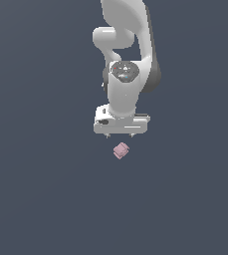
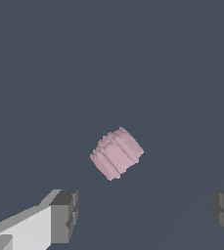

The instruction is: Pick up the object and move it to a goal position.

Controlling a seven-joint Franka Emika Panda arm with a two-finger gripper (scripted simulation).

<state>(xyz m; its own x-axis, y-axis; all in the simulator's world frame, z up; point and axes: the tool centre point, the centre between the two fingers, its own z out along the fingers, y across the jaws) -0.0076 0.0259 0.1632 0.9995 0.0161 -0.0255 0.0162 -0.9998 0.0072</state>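
Plain dark grey floor (image 1: 41, 199); pink block (image 1: 120, 150) lying just below end effector (image 1: 120, 136), fingers (image 2: 64, 215) spread wide, holding nothing.

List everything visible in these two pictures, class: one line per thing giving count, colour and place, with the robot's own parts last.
block: one, pale pink, ridged edges, lying on the surface just below the gripper in the exterior view; ahead of the fingers in the wrist view, untouched.
surface: one, plain dark grey-blue, filling both views.
gripper: one, white with dark grey fingertips, spread wide, holding nothing.
arm: one, white with dark joints, reaching down from the exterior view's top.
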